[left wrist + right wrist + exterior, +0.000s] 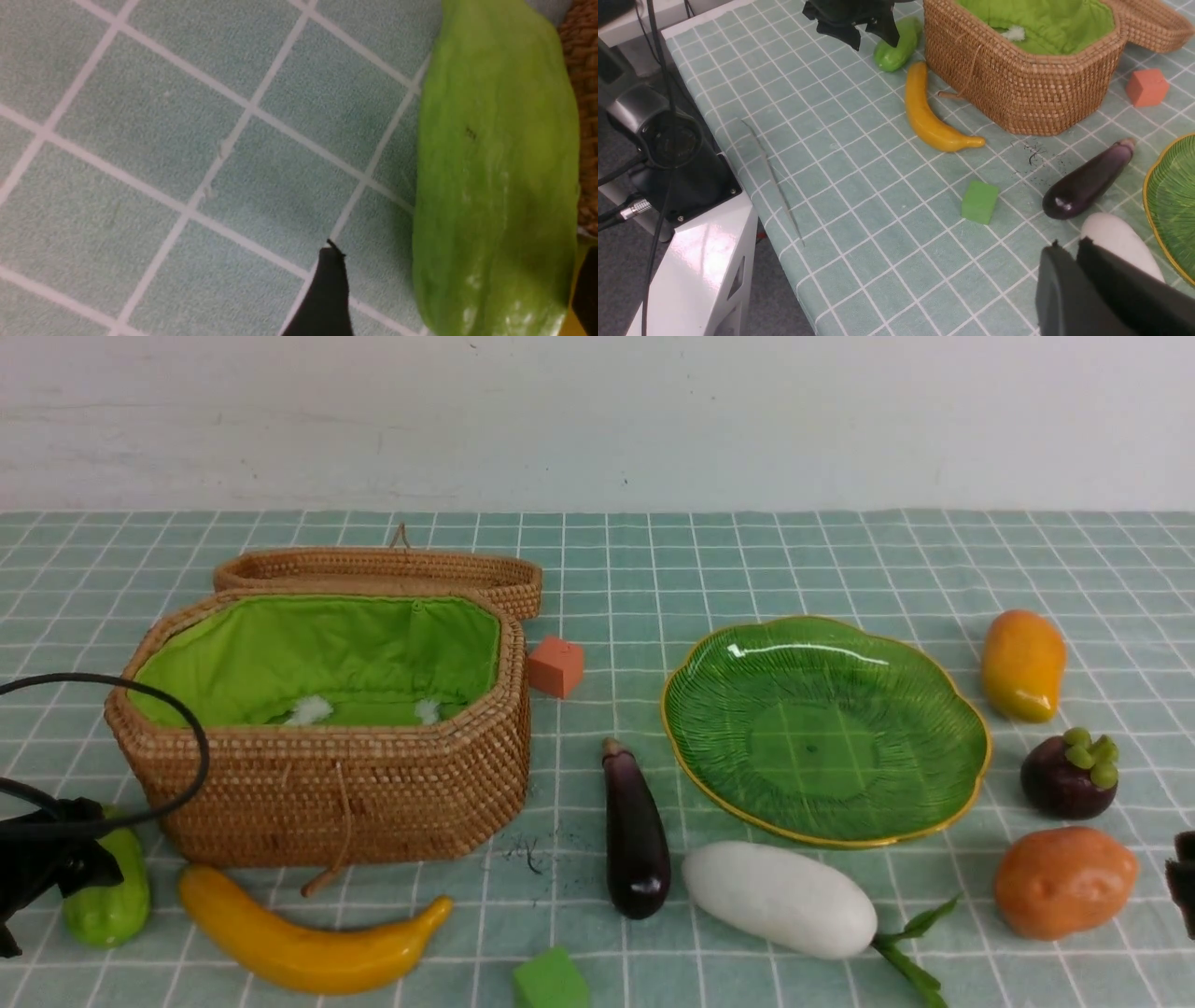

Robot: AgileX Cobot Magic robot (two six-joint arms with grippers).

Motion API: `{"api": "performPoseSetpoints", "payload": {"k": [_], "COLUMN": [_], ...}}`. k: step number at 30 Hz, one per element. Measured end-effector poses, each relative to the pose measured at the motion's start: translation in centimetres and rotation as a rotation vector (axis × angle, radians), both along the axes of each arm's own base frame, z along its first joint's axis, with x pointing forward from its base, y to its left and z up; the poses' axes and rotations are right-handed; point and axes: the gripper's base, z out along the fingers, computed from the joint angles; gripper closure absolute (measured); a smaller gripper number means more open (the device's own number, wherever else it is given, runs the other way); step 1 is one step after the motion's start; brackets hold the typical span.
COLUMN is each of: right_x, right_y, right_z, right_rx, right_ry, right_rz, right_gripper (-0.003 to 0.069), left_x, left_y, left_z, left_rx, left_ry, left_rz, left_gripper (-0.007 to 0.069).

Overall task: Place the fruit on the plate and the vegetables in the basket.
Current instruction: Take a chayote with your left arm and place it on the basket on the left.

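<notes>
Nothing is sorted yet; the plate (pixel 822 728) and basket (pixel 373 793) hold no produce; the banana (pixel 299 947), mango (pixel 1022 663), mangosteen (pixel 1064 779), eggplant (pixel 635 831), radish (pixel 780 898) and potato (pixel 1064 882) lie on the counter (pixel 747 569); the left claw (pixel 460 284) stands spread about the gourd (pixel 495 168) beside the basket; the right claw (pixel 1069 245) is pressed together, empty.

Wicker basket (pixel 327 784) stood open, lid back. Green gourd (pixel 112 905) and banana (pixel 299 947) lay before it; eggplant (pixel 637 831), radish (pixel 780 899), potato (pixel 1064 882) along plate's (pixel 826 728) near side; mango (pixel 1023 665), mangosteen (pixel 1064 779) to its right.
</notes>
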Motion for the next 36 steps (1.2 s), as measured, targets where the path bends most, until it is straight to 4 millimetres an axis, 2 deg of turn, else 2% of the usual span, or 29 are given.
{"api": "performPoseSetpoints", "payload": {"k": [7, 20, 24, 27, 36], "right_x": [0.0, 0.0, 0.0, -0.1, -0.2], "right_y": [0.0, 0.0, 0.0, 0.0, 0.0], "right_z": [0.0, 0.0, 0.0, -0.1, -0.1], "right_rx": [-0.001, -0.001, -0.001, -0.006, -0.011], "right_ry": [0.0, 0.0, 0.0, 0.006, 0.018], "right_rz": [0.0, 0.0, 0.0, 0.005, 0.016], "right_gripper": [0.0595, 0.0591, 0.0591, 0.0591, 0.0591], "left_x": [0.4, 1.4, 1.4, 1.4, 1.4], "left_y": [-0.1, 0.5, 0.6, 0.6, 0.6], "left_z": [0.2, -2.0, -2.0, -2.0, -2.0], "left_rx": [0.013, 0.055, 0.064, 0.081, 0.113], "left_ry": [-0.049, -0.024, -0.026, -0.025, -0.022], "left_rz": [-0.035, -0.065, -0.063, -0.084, -0.133], "left_gripper": [0.0006, 0.0043, 0.0088, 0.0185, 0.0192]}}
